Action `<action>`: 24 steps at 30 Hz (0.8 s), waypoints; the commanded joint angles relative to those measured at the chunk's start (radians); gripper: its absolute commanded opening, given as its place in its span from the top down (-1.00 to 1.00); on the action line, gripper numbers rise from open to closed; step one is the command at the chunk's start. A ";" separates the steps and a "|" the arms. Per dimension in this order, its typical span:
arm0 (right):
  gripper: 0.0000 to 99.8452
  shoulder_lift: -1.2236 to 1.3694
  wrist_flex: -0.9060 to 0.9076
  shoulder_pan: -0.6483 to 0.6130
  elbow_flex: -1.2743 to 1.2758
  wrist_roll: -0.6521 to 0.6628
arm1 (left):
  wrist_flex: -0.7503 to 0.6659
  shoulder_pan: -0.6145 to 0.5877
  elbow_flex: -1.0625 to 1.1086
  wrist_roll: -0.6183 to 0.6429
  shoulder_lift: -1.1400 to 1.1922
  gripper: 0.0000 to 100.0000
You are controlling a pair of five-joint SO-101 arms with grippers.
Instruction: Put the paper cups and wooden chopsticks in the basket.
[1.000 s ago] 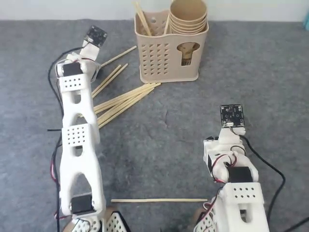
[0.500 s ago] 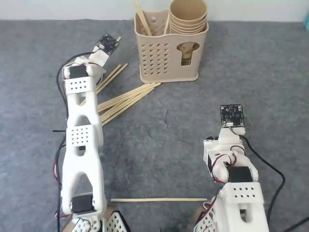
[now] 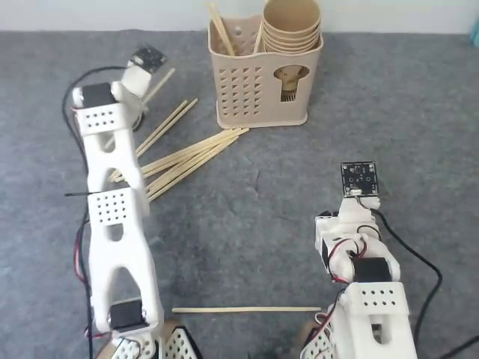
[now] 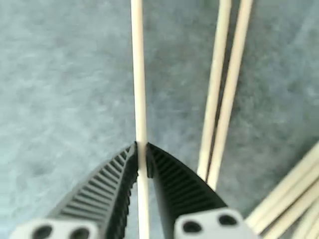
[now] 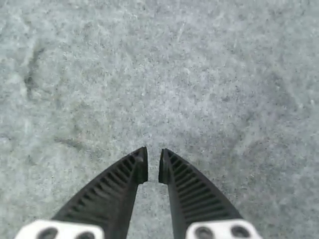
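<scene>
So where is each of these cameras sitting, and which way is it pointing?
High view: fixed above, looking down on the grey mat, basket and loose chopsticks; the left arm and right arm show.
Left wrist view: rides the left arm, looking along the left fingers, shut on one chopstick.
Right wrist view: rides the right arm, looking along the right fingers, together over bare mat.
Shared: high and left wrist views both show the loose chopsticks.

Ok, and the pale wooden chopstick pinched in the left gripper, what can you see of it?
The pale wooden chopstick is thin, straight and bare. The left gripper is shut on it, ribbed dark fingers pressing both sides. It runs on past the tips over the grey mat, apart from two loose chopsticks alongside.
</scene>
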 commanded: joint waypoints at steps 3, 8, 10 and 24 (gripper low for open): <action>0.90 -0.013 -0.013 0.005 -0.008 -0.011 | 0.041 -0.069 -0.019 0.046 -0.163 0.98; 0.90 -0.013 -0.016 0.005 -0.006 -0.011 | 0.043 -0.114 -0.018 0.048 -0.195 0.98; 0.90 -0.013 -0.018 0.005 -0.003 -0.011 | 0.043 -0.129 -0.016 0.048 -0.207 0.98; 0.90 -0.013 -0.045 0.004 0.003 -0.011 | 0.048 -0.241 0.179 0.081 -0.423 0.98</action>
